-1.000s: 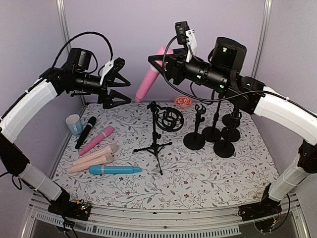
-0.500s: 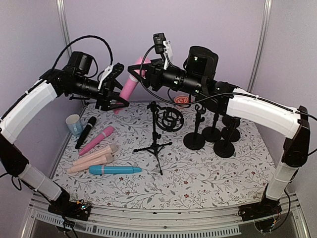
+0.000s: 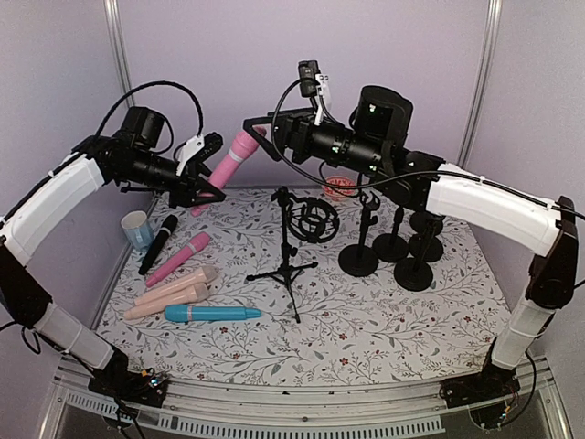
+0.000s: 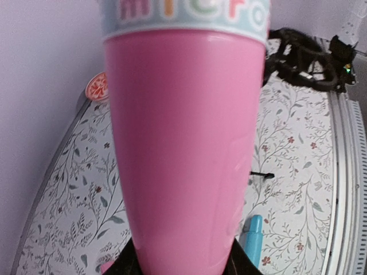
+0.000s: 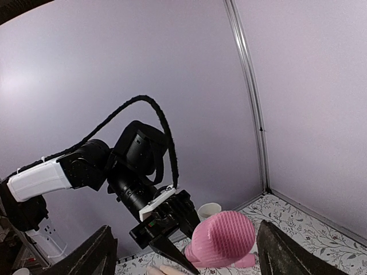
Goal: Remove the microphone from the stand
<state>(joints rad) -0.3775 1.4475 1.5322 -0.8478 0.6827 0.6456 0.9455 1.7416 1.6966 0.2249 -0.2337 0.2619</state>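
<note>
The pink microphone (image 3: 228, 163) hangs slanted in the air, above the table's far left. My left gripper (image 3: 205, 179) is shut on its handle, and its head (image 3: 245, 141) points up to the right. In the left wrist view the pink body (image 4: 183, 143) fills the frame, with the left gripper (image 4: 183, 268) clamped on it at the bottom edge. My right gripper (image 3: 262, 135) stands open around the head without touching it; the mesh head (image 5: 225, 238) sits between the spread jaws of the right gripper (image 5: 183, 240). The black tripod stand (image 3: 290, 254) with its shock mount (image 3: 315, 220) holds nothing.
Several other microphones lie at the table's left: black (image 3: 157, 244), pink (image 3: 178, 259), beige (image 3: 172, 291) and blue (image 3: 212, 314). A white cup (image 3: 137, 229) stands behind them. Black round-base stands (image 3: 393, 247) cluster at the right, and a small red dish (image 3: 338, 187) lies by the back wall.
My left gripper has shut on the pink microphone's handle and my right gripper has opened and let it go. The microphone now leans more to the right.
</note>
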